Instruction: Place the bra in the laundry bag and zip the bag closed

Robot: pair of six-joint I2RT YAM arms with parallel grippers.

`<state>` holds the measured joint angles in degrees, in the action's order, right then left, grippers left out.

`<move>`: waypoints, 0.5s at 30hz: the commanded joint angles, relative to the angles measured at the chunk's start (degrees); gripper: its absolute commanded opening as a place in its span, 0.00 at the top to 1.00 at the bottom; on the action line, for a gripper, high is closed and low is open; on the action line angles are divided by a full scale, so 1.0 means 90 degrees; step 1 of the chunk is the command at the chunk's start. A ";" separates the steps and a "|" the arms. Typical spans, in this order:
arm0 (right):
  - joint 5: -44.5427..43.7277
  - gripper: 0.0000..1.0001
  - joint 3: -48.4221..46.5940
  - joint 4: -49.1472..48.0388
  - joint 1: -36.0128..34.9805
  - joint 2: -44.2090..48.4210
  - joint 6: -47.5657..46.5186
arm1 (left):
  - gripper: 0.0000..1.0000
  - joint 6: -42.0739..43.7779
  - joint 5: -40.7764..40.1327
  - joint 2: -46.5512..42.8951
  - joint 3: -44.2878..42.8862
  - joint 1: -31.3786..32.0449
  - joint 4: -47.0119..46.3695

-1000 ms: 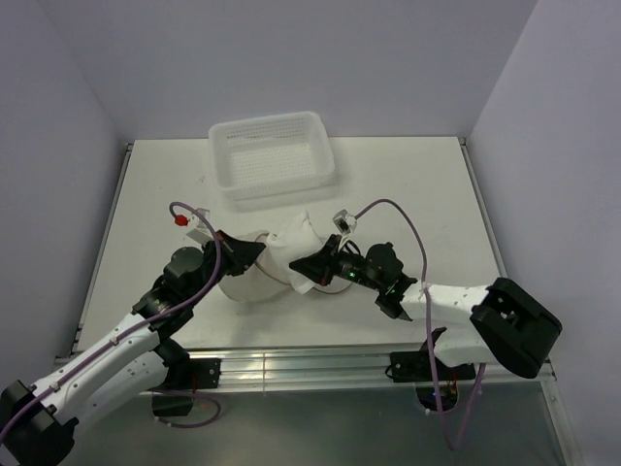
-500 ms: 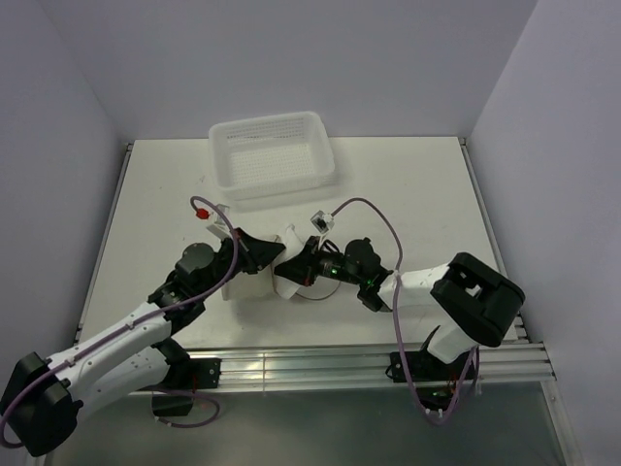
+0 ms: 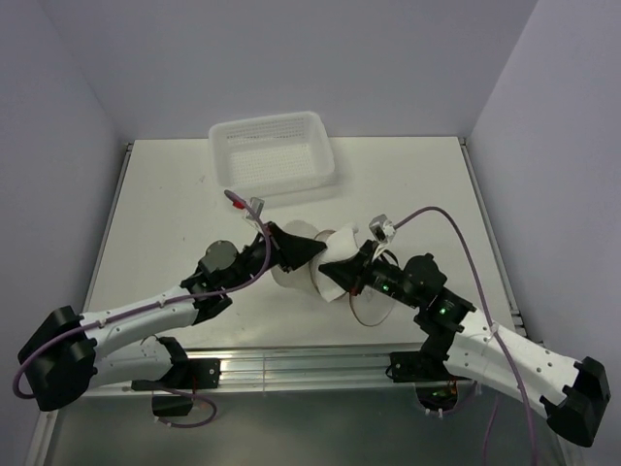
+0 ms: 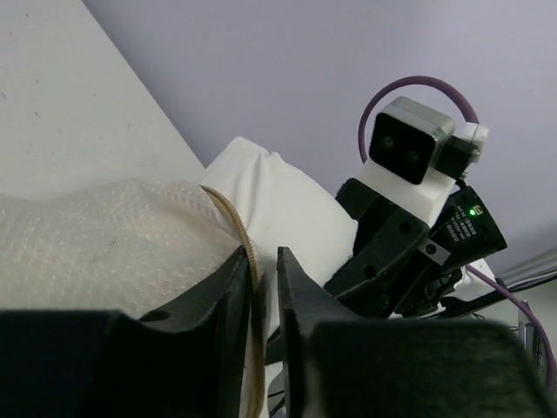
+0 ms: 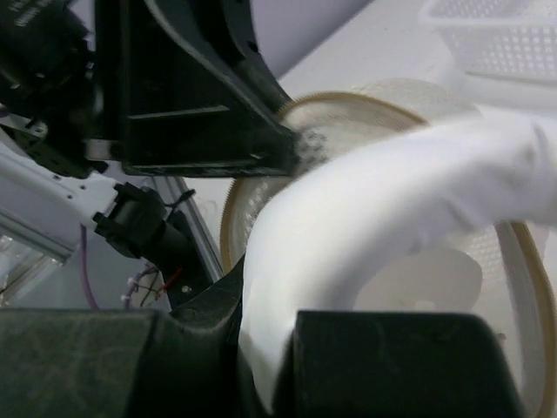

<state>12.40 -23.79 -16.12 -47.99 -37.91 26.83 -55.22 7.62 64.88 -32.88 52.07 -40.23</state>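
Left gripper (image 4: 259, 263) fingers are slightly open and opening around the tan zip rim of the laundry bag (image 4: 104, 235), with one disc lifted so the mouth gapes. Right gripper (image 5: 270, 353) fingers are closed on a fold of the bra (image 5: 409, 192), which hangs over the open rim, mostly outside the bag. Both sit mid-bench (image 3: 408, 184), nearer the near edge; the white basket (image 3: 272, 155) is at the far edge, left of centre. Judged step: stuffing the bra in, with the zip not started. The next move likely calls for the right arm to push the fabric down between the two discs and let go while the left holds the rim up, then to find the zip pull. No view shows the pull. Top view gives only the layout, with the grippers nearly touching. Left wrist view shows the fingers parted around the rim tape. Right wrist view shows the mesh interior, the lower rim loop and the bra draped across the mouth.
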 commanded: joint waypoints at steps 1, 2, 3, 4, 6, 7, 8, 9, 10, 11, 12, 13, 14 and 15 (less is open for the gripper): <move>-0.0177 1.00 0.0113 0.0437 0.0029 -0.0375 -0.0267 | 0.74 -0.0114 -0.0163 -0.0236 0.0682 0.0015 -0.0334; -0.0254 1.00 0.0221 -0.0069 0.0029 -0.0552 -0.0131 | 0.73 -0.0230 -0.0192 -0.0304 0.0830 0.0015 -0.0393; -0.0303 1.00 0.0347 -0.0296 0.0039 -0.0950 -0.0100 | 0.73 -0.0260 -0.0240 -0.0402 0.1034 0.0015 -0.0336; -0.0391 1.00 0.0368 -0.0521 0.0039 -0.1147 -0.0062 | 0.73 -0.0290 -0.0251 -0.0422 0.1133 0.0015 -0.0335; -0.0538 1.00 0.0242 -0.1010 0.0146 -0.1615 0.0026 | 0.75 -0.0358 -0.0231 -0.0422 0.1396 0.0015 -0.0383; -0.0538 1.00 0.0164 -0.1157 0.0195 -0.2140 0.0056 | 0.75 -0.0368 -0.0231 -0.0403 0.1466 0.0015 -0.0480; -0.0577 1.00 0.0076 -0.1294 0.0214 -0.2416 0.0153 | 0.76 -0.0368 -0.0241 -0.0364 0.1553 0.0015 -0.0578; -0.0577 1.00 -0.0089 -0.1575 0.0205 -0.2660 0.0221 | 0.76 -0.0368 -0.0231 -0.0286 0.1689 0.0005 -0.0685; -0.0413 1.00 -0.0178 -0.1733 0.0205 -0.3156 0.0290 | 0.76 -0.0349 -0.0231 -0.0247 0.1730 -0.0005 -0.0890; -0.0315 1.00 -0.0227 -0.2111 0.0070 -0.3402 0.0455 | 0.74 -0.0252 -0.0260 -0.0208 0.1769 -0.0005 -0.0969; -0.0256 1.00 -0.0315 -0.2222 -0.0028 -0.3772 0.0495 | 0.73 -0.0212 -0.0309 -0.0198 0.1846 -0.0014 -0.1008; -0.0342 1.00 -0.0364 -0.2252 -0.0136 -0.3921 0.0505 | 0.71 -0.0183 -0.0396 -0.0217 0.1857 -0.0053 -0.0999; -0.0353 1.00 -0.0422 -0.2165 -0.0253 -0.4058 0.0438 | 0.68 -0.0115 -0.0445 -0.0265 0.1876 -0.0083 -0.0970; -0.0343 1.00 -0.0510 -0.2096 -0.0447 -0.4224 0.0408 | 0.66 -0.0085 -0.0504 -0.0430 0.1905 -0.0102 -0.0912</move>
<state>9.41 -24.58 -28.23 -48.62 -73.76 30.00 -57.65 5.04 62.98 -16.23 51.77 -43.70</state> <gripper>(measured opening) 0.133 0.319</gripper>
